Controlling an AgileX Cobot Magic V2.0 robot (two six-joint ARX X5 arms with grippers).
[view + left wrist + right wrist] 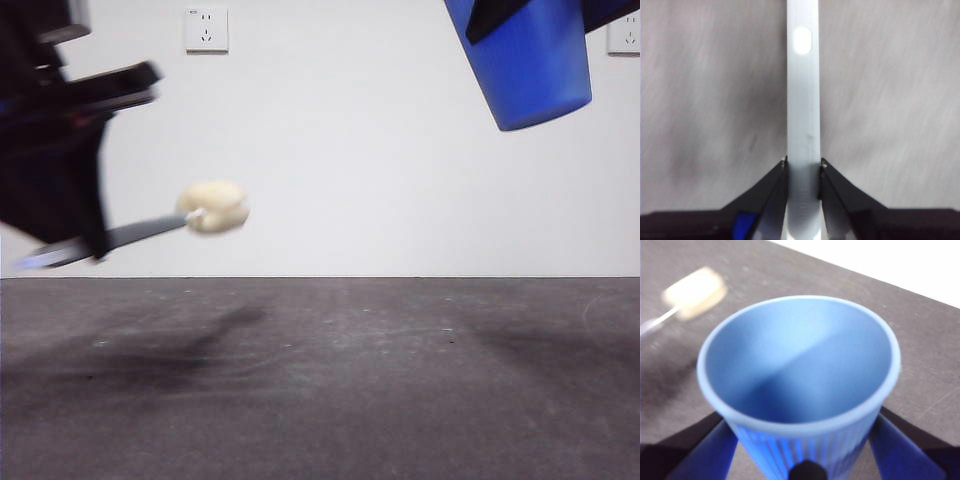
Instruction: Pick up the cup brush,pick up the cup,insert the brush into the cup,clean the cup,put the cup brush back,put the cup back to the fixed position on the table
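Note:
My left gripper (803, 167) is shut on the grey handle of the cup brush (803, 100). In the front view it (75, 215) holds the brush (150, 232) well above the table at the left, nearly level, with the cream-yellow sponge head (214, 207) pointing right. My right gripper (805, 460) is shut on the blue ribbed cup (800, 385), whose inside looks empty. In the front view the cup (530, 65) hangs tilted at the top right, base downward, far from the sponge. The sponge head also shows blurred in the right wrist view (695, 292).
The dark grey table (320, 380) spreads below both arms with faint scuffs. A white wall stands behind it, with a socket (206, 29) at the upper left and another (625, 35) at the right edge.

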